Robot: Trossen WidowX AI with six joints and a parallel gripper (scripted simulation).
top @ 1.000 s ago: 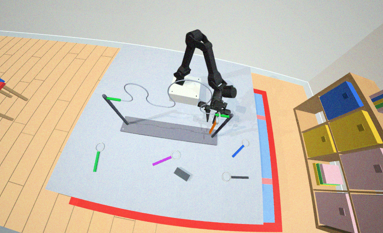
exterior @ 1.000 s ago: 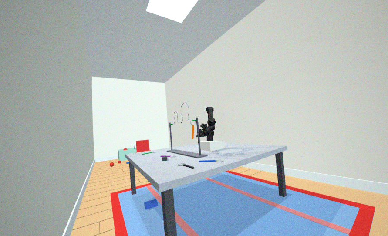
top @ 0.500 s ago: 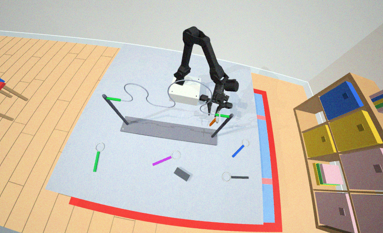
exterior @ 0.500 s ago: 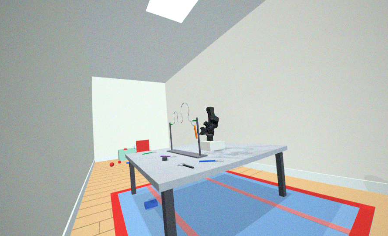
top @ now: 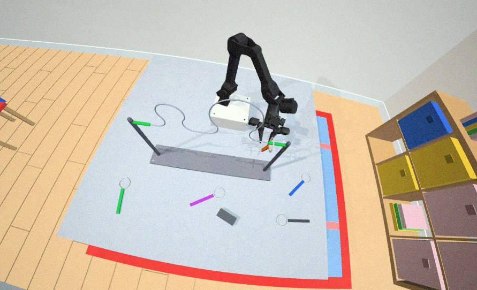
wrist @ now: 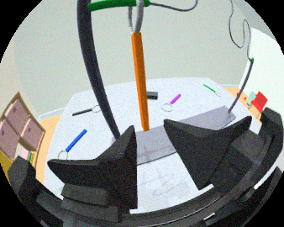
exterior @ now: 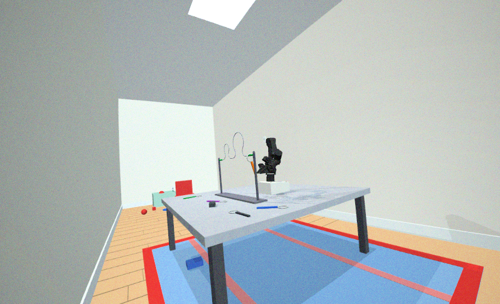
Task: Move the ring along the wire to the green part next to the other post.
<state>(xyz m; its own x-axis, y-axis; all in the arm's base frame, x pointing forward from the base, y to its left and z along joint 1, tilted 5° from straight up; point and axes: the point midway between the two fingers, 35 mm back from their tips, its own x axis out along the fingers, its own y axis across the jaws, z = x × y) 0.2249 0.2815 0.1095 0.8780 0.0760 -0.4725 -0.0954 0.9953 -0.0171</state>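
Observation:
The ring (top: 269, 150) (wrist: 139, 18) hangs around the green part (top: 279, 144) (exterior: 250, 155) (wrist: 113, 5) beside the right-hand post (top: 277, 156) (exterior: 256, 181) (wrist: 89, 55) of the top view. Its orange handle (top: 265, 148) (exterior: 252, 167) (wrist: 139, 80) hangs down, slightly tilted. My gripper (top: 265, 140) (wrist: 149, 126) is partly open, with nothing held. In the wrist view the handle's lower end shows beyond the gap between the fingertips. The grey wire (top: 229, 100) (exterior: 237, 132) loops to the other green part (top: 141, 123) at the far post (top: 146, 138) (wrist: 241, 88).
Both posts stand on a grey base (top: 211, 166). A green-handled ring (top: 120, 200), a purple-handled ring (top: 201, 200), a blue-handled ring (top: 296, 188), a black-handled ring (top: 298, 220) and a dark block (top: 226, 216) lie on the table. In the top view the wire's loop overlaps my arm.

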